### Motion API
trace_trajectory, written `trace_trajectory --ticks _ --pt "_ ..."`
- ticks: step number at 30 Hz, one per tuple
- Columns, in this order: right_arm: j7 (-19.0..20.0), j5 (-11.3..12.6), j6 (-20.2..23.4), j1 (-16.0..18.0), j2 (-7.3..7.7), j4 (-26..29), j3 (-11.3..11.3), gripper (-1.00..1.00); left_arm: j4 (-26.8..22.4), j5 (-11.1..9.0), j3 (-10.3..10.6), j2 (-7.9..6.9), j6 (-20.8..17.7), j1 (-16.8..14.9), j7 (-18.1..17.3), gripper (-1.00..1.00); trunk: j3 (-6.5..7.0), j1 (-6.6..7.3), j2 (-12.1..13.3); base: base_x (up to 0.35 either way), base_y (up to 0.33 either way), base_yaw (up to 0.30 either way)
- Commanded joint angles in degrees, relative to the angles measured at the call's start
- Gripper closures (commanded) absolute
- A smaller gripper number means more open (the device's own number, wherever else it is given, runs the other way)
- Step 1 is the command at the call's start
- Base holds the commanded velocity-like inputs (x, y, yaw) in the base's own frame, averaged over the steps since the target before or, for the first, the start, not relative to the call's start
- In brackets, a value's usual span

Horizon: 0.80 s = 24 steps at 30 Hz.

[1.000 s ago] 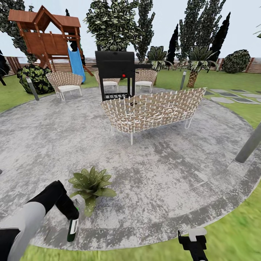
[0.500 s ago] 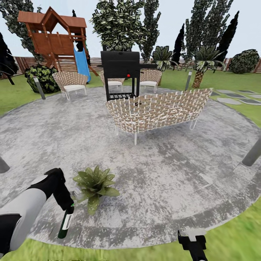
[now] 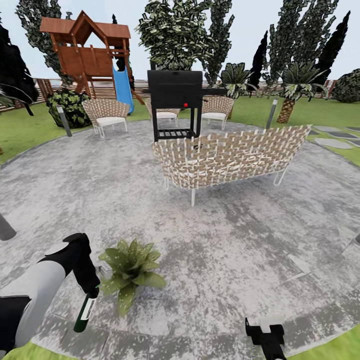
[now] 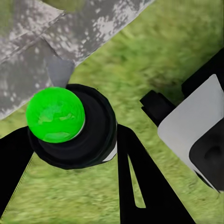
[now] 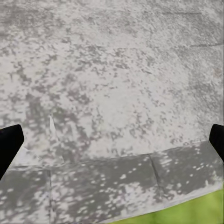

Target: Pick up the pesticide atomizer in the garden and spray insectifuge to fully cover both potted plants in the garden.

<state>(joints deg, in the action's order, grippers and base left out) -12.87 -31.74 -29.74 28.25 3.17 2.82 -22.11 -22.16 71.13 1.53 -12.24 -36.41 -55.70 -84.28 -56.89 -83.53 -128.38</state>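
Note:
The pesticide atomizer (image 3: 85, 312), a dark bottle with a pale label, hangs tilted from my left gripper (image 3: 90, 291), which is shut on its top. It is just left of one potted plant (image 3: 131, 265), a low rosette of pointed green leaves on the gravel patio (image 3: 225, 250) in the garden. In the left wrist view the atomizer (image 4: 70, 126) is seen end-on as a black round body with a bright green cap, held between the dark fingers (image 4: 140, 182). My right gripper (image 3: 266, 334) is low at the front edge; its fingertips (image 5: 9, 142) stand wide apart over bare gravel.
A woven sofa (image 3: 230, 157) stands mid-patio with a black grill (image 3: 175, 102) behind it and woven chairs (image 3: 106, 115) farther back. A wooden playhouse with a blue slide (image 3: 90, 50) is at the back left. Grey posts (image 3: 6, 229) ring the patio, with lawn (image 3: 20, 132) around it.
The whole view has shifted, so the camera turned left. My left arm carried the atomizer slightly left, away from the plant, and the bottle now tilts more. The right gripper is unchanged.

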Motion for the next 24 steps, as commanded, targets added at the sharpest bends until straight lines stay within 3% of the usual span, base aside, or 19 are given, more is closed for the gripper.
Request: trace_trajectory --ticks 1,3,6,11,18,21,24 --pt "-0.4 -0.6 -0.1 0.0 0.0 -0.1 -0.3 -1.0 -0.1 0.3 0.2 -0.01 -0.6 -0.1 -0.5 1.0 -0.05 -0.02 0.0 0.277 -0.166 0.0" --pt "-0.4 -0.6 -0.1 0.0 0.02 -0.1 -0.3 -1.0 -0.1 0.4 0.2 -0.11 -0.5 -0.3 -0.5 1.0 -0.05 -0.02 0.0 0.277 -0.167 0.087" --pt "-0.4 -0.6 -0.1 0.0 0.0 -0.1 -0.3 -1.0 -0.1 0.9 0.2 -0.3 -0.4 -0.6 -3.4 1.0 -0.05 -0.02 0.0 0.153 -0.034 0.253" --pt "-0.4 -0.6 -0.1 0.0 0.08 -0.1 -0.3 -1.0 -0.1 4.4 0.2 -0.2 0.1 -0.1 -5.5 1.0 -0.05 -0.02 0.0 0.013 -0.003 0.175" --pt "-0.4 -0.6 -0.1 0.0 0.09 -0.1 -0.3 -1.0 0.5 5.0 0.4 -0.18 0.3 0.2 -5.7 1.0 -0.05 -0.02 0.0 0.0 0.0 0.062" --pt "-0.4 -0.6 -0.1 0.0 0.09 -0.1 -0.3 -1.0 0.2 7.1 0.4 -0.01 0.2 0.2 -5.7 1.0 -0.05 -0.02 0.0 0.0 0.0 0.244" --pt "-0.4 -0.6 -0.1 0.0 0.09 -0.1 -0.3 -1.0 0.0 7.9 0.3 0.06 0.2 0.2 -5.7 1.0 -0.05 -0.02 0.0 0.103 -0.079 0.083"
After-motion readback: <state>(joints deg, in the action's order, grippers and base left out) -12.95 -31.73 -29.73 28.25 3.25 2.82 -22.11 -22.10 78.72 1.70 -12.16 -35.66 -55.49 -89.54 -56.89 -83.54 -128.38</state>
